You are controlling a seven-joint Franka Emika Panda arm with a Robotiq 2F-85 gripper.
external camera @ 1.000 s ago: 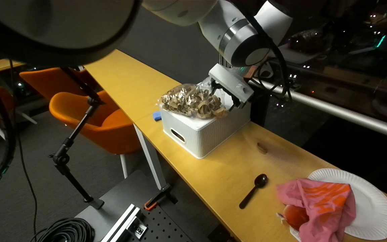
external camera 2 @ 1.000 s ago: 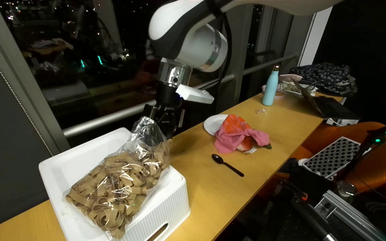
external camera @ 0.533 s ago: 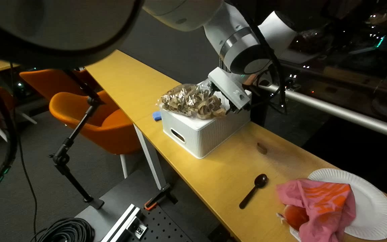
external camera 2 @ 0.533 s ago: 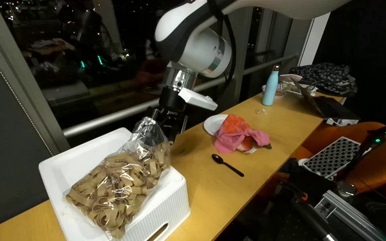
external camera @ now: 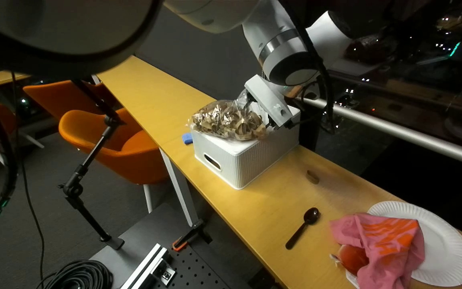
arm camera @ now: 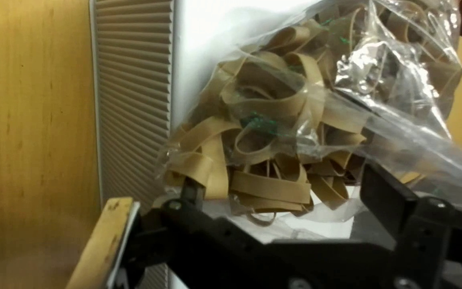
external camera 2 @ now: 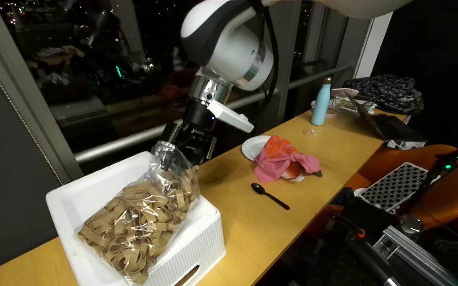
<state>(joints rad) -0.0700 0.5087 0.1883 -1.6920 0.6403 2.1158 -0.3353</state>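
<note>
Wooden table (external camera 2: 249, 234) beside a dark window (external camera 2: 94, 87). Left to right: clear bag of tan bands (external camera 2: 137, 222), lying on a white ribbed box (external camera 2: 202, 238); gripper (arm camera: 280, 181) at the bag's end, fingers (arm camera: 384, 197) spread; white plate (external camera 2: 251, 147); black spoon (external camera 2: 272, 197); pink cloth (external camera 2: 278, 161).

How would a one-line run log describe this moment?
fingers: open, close to bag | bag: clear, tan bands inside, on white box | spoon: on table
</note>
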